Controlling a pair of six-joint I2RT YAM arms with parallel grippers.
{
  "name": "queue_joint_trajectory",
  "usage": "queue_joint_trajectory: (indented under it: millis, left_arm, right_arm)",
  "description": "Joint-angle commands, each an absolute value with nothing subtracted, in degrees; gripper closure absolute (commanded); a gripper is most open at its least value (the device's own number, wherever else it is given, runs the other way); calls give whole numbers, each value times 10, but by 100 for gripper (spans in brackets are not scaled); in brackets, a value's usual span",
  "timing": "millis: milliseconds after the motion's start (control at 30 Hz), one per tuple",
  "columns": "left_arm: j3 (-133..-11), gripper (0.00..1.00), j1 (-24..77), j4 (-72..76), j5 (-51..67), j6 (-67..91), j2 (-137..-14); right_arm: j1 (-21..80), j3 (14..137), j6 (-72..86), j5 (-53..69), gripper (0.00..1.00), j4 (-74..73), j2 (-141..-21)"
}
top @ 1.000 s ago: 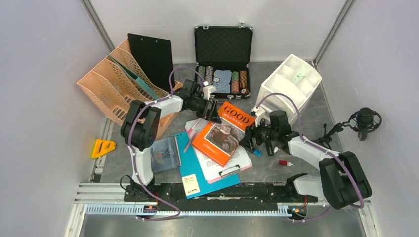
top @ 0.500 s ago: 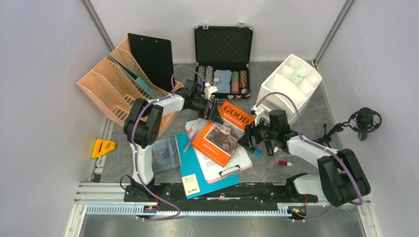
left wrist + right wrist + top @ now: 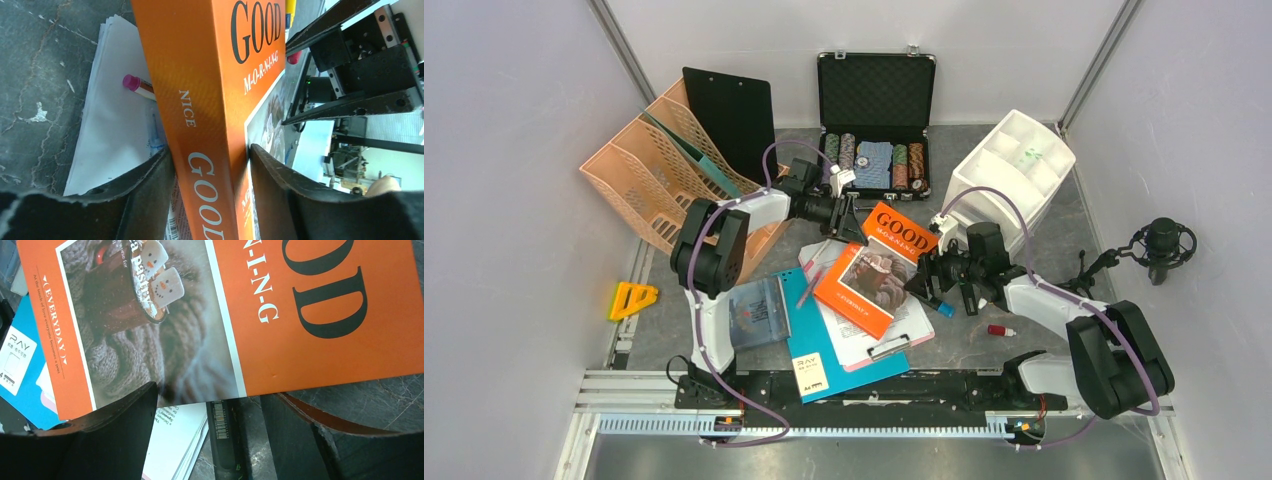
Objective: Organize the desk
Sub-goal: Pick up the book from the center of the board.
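Orange and glossy, the book (image 3: pixel 210 100) lay propped on loose papers (image 3: pixel 110 125) at the centre of the top view. The left end effector (image 3: pixel 210 165) was clenched across it near the spine, one pad flat on each side.

That pinch sat at one end only. If the book were lifted from there, its free end would likely sag and twist between the pads, and the slick cover could slide out. The cover might also fan open, though the pads had the book's whole thickness between them. A pink-capped pen (image 3: pixel 137 86) lay on the papers just beside the spine, so any dragging could sweep it and the sheets across the worktop (image 3: pixel 40 75).

The right end effector (image 3: pixel 215 400) was released and held nothing. It stood at the book's lower right edge with a black marker (image 3: pixel 225 440) lying between its jaws. A swing of the book toward it could strike those fingers.

The worktop filled the floor of the top view between pale walls. It lay directly under both end effectors, close beneath the right one. Book and papers kept the left one off it.
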State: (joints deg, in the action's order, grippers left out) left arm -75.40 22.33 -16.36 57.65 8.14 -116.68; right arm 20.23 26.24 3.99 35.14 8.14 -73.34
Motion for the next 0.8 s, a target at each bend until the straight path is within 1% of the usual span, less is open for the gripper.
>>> queue_joint_trajectory:
  millis: [0, 100, 233, 367, 433, 533, 567, 667, 767]
  left_arm:
    - [-775, 44, 232, -145, 649, 125, -1151]
    - [-776, 56, 232, -144, 655, 129, -1149]
    - [-786, 75, 228, -170, 666, 122, -1139]
    - [-800, 97, 218, -217, 669, 95, -1119]
    - [-806, 98, 210, -239, 670, 82, -1108]
    - [-823, 98, 201, -294, 668, 47, -1093]
    - [-832, 98, 199, -326, 663, 27, -1089]
    - [-864, 98, 198, -406, 627, -30, -1071]
    - [-871, 98, 197, -434, 578, -53, -1045]
  right_arm:
    - [214, 271, 32, 353, 20, 116, -735]
    - [214, 273, 24, 353, 20, 112, -729]
    - [214, 287, 6, 354, 19, 90, -710]
    - [214, 300, -21, 355, 17, 66, -680]
    - [214, 309, -33, 357, 15, 47, -666]
    - [214, 326, -50, 361, 5, 17, -645]
    - [214, 330, -55, 362, 3, 9, -638]
    - [214, 347, -66, 366, 2, -22, -617]
    - [215, 367, -72, 366, 2, -46, -601]
